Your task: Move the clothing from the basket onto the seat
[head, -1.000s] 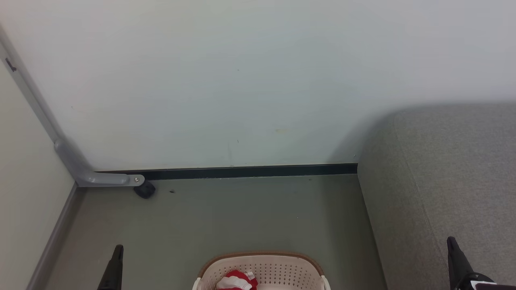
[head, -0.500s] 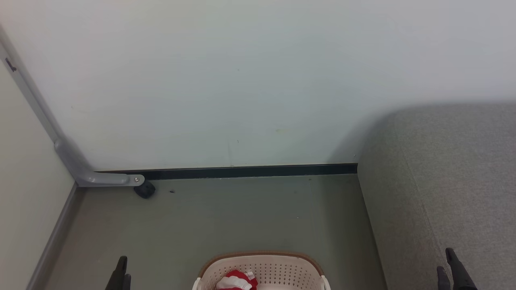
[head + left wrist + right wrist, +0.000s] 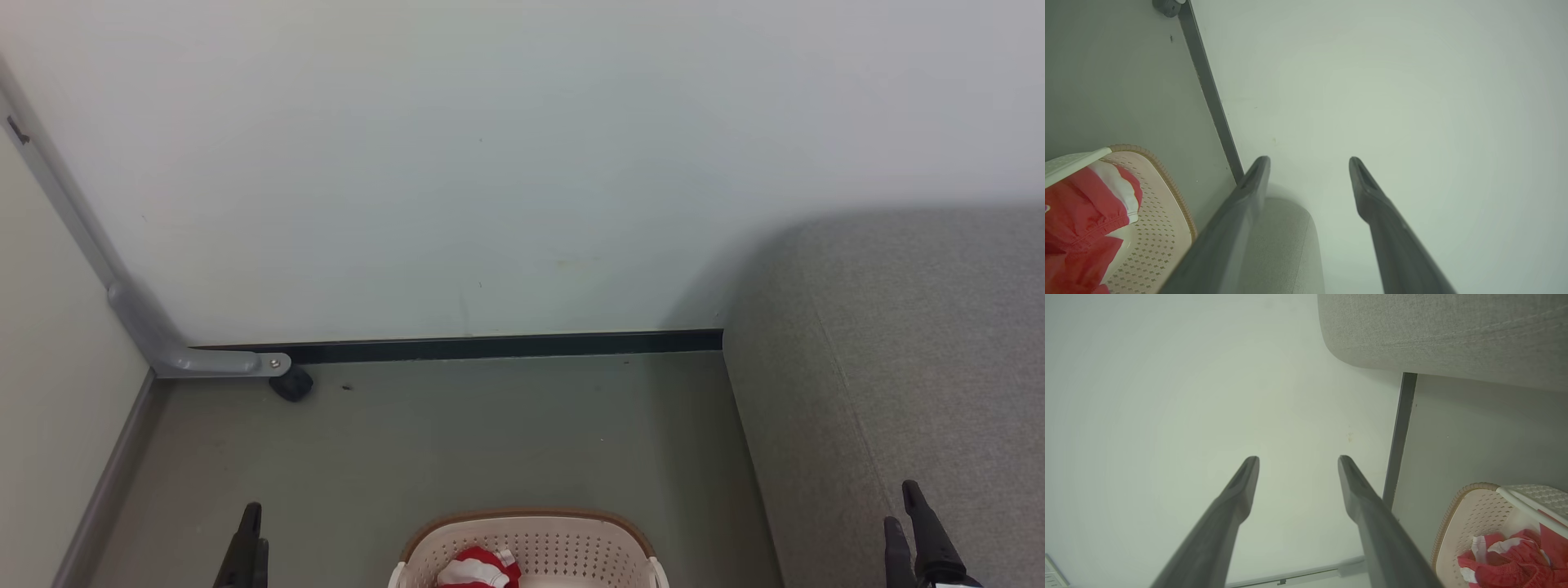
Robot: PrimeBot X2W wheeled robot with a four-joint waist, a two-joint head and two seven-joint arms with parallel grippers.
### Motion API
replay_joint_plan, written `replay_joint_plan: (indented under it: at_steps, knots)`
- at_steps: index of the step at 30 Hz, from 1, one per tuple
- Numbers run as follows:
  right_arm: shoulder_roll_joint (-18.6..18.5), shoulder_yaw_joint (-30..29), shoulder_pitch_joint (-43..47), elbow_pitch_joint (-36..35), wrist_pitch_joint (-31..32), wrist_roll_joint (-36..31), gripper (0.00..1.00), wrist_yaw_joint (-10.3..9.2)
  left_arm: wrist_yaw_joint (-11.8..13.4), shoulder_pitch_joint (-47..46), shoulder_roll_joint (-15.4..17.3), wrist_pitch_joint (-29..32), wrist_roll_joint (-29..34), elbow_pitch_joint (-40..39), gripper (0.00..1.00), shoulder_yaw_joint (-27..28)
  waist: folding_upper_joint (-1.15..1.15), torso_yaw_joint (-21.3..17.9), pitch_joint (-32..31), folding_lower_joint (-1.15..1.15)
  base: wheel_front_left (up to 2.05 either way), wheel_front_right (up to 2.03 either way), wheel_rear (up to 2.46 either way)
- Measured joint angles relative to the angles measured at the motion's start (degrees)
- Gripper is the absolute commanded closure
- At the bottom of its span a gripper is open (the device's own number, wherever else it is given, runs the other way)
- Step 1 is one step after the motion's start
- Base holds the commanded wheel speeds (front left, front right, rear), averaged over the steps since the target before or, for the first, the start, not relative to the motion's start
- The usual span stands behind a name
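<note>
The cream basket [image 3: 531, 541] with a brown rim stands on the floor at the bottom middle of the head view, cut off by the frame edge. Red and white clothing [image 3: 478, 569] lies bunched inside it. The grey seat [image 3: 898, 327] fills the right side, against the wall. My left gripper [image 3: 256, 524] is left of the basket and my right gripper [image 3: 901, 505] is over the seat's front. The left wrist view has the left gripper [image 3: 1309, 160] open and empty, with the basket [image 3: 1163, 228], clothing [image 3: 1081, 216] and seat [image 3: 1286, 245] beside it. My right gripper [image 3: 1298, 458] is also open and empty, with basket [image 3: 1470, 514], clothing [image 3: 1506, 559] and seat [image 3: 1433, 330] on the right of its wrist view.
A pale wall with a dark skirting strip [image 3: 506, 346] closes off the far side. A grey metal leg [image 3: 147, 327] with a black caster [image 3: 291, 384] stands in the left corner. Grey-green floor [image 3: 490, 433] lies between wall, seat and basket.
Both grippers have gone from shut to open, each single dark finger shape splitting into two. The right gripper sits at about the same height as half a second ago. Basket and clothing have not moved.
</note>
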Motion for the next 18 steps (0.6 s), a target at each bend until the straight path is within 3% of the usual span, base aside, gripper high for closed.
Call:
replay_joint_plan:
  at_steps: [7, 18]
  knots:
    - [-0.2, 0.9, -0.1, -1.0, -0.5, -0.1, 0.0, 0.0, 0.0, -0.1, 0.0, -1.6, 0.9, -0.5, 0.0, -0.8, 0.0, -0.1, 0.1, 0.0, 0.0, 0.0, 0.0]
    - [-2.3, 3.5, -1.3, -3.3, -2.0, -3.8, 0.0, 0.03, 0.0, -1.4, 0.7, -3.9, 8.9, -0.8, 0.0, -3.6, 0.0, -0.3, 0.0, 0.0, 0.0, 0.0, 0.0]
